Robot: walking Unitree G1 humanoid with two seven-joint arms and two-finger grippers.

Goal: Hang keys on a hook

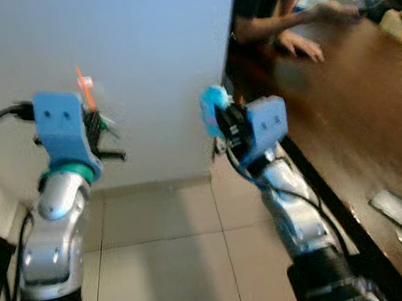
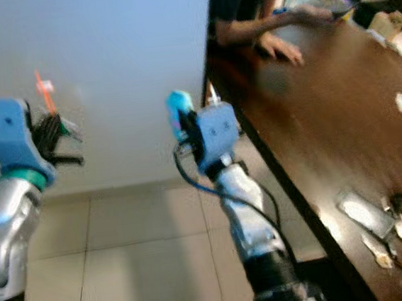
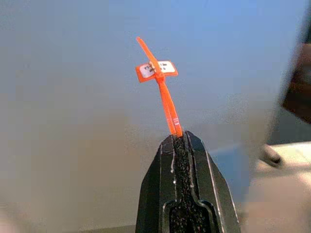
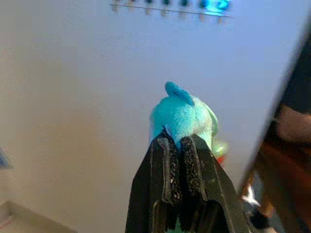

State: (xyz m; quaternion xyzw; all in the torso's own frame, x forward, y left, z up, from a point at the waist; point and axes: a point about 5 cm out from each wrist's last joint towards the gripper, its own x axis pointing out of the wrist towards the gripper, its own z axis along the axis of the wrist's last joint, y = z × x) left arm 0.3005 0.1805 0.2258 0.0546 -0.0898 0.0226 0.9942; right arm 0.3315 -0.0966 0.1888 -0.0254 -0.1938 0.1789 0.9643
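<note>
Before us: a pale wall [image 1: 143, 70] with a tiled floor [image 1: 160, 247] at its foot; both our arms are raised toward it.
Left gripper [image 3: 181, 138]: we have its black fingers [image 3: 160, 179] pressed together on an orange plastic tie [image 3: 166, 104], which stands up from the tips and carries a small white tag [image 3: 156, 70] with print too small to read.
Keys: we cannot make them out; from the head, some dark thin pieces stick out at the left gripper, too blurred to name.
Right gripper [image 4: 181, 141]: we have it closed on a fluffy turquoise toy [image 4: 183, 116], held up close to the wall's corner.
Hook rack [image 4: 167, 6]: a row of small pegs high on the wall above the toy.
Our right: a dark wooden table [image 1: 339, 109] with small items near its edge.
Far end of table: a person's hand [image 1: 299, 43] rests on the top.
</note>
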